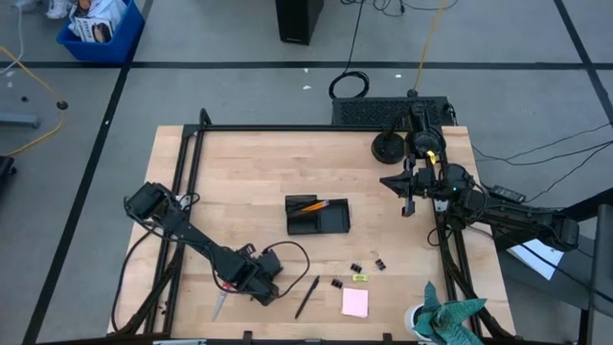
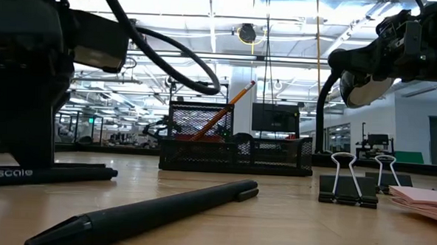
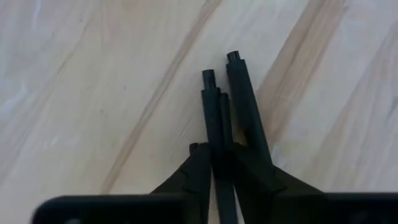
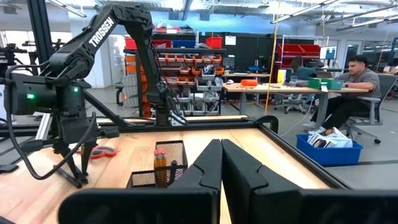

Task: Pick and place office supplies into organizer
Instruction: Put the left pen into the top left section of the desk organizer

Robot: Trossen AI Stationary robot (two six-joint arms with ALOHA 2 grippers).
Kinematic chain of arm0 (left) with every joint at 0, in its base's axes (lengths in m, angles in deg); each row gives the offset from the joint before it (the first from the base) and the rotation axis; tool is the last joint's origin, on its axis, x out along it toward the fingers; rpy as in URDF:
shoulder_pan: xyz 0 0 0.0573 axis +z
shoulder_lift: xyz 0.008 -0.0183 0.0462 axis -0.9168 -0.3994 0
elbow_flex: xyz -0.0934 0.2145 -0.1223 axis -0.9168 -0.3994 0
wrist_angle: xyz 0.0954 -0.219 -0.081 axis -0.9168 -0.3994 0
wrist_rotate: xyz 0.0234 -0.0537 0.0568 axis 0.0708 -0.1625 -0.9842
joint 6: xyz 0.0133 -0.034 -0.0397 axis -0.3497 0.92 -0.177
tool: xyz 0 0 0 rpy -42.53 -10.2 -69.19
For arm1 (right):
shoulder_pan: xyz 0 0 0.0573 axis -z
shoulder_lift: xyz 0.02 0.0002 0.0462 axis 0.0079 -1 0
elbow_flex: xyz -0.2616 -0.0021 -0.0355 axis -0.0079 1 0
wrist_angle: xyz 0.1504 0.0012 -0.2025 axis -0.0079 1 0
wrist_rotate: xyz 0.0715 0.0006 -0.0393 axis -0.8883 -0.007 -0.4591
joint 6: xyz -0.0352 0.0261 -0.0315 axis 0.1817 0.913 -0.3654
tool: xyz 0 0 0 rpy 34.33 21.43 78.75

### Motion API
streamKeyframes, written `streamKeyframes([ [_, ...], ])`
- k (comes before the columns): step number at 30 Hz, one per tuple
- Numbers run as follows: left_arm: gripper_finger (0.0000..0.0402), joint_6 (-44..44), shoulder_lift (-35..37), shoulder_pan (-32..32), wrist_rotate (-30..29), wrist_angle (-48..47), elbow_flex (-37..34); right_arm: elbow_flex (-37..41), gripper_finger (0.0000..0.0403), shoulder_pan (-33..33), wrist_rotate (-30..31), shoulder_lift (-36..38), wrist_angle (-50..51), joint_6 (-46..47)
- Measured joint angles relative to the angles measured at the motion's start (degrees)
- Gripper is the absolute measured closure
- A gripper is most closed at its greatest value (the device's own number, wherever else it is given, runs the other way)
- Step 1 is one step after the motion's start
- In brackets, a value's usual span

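Pen (image 2: 148, 214): black, lying flat on the wooden table (image 2: 288, 214), nearest the camera, slanting from lower left toward the middle.
Organizer (image 2: 236, 149): black mesh, standing mid-table behind the pen.
Pencil (image 2: 223, 109): orange, leaning out of the organizer's taller left part, tip up and to the right.
Clips (image 2: 349, 186): black binder clips with wire handles upright, right of the organizer.
Pad (image 2: 424, 200): pink, at the right edge, just beside the clips.
Left arm (image 2: 28, 77): dark bulk at far left, reaching down to the table.
Right arm (image 2: 395, 53): held high at upper right.
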Motion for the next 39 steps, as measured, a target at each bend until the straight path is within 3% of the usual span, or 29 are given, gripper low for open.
streamKeyframes([
  [5, 0.039, -1.0, 0.0, 0.0, -0.3, 0.6, 0.0, 0.0, 0.0403, 0.0, 0.0, 0.0, 0.0, 0.8],
  [11, 0.0365, -1.2, 0.0, -0.1, -1.7, 0.6, -0.1, 0.0, 0.0403, 0.0, 0.0, 0.0, 0.0, 0.8],
  [16, 0.0373, -3.5, -0.2, -0.4, -5.0, 0.7, -0.1, 0.0, 0.0403, 0.0, 0.0, 0.0, 0.0, 0.8],
  [21, 0.0385, -5.7, 0.5, -0.3, -11.3, 0.6, -0.4, 0.0, 0.0403, 0.0, 0.0, 0.0, 0.0, 0.8],
  [31, 0.0372, -9.7, 8.0, 0.3, -31.0, -3.0, -0.6, 0.0, 0.0403, 0.0, 0.0, 0.0, 0.0, 0.8],
  [35, 0.0372, -17.5, 12.5, 0.7, -38.1, 0.5, -0.6, 0.0, 0.0403, 0.0, 0.0, 0.0, 0.0, 0.8],
  [39, 0.0372, -31.5, 16.2, 1.9, -39.3, 7.7, -0.5, 0.0, 0.0403, 0.0, 0.0, 0.0, 0.0, 0.7],
])
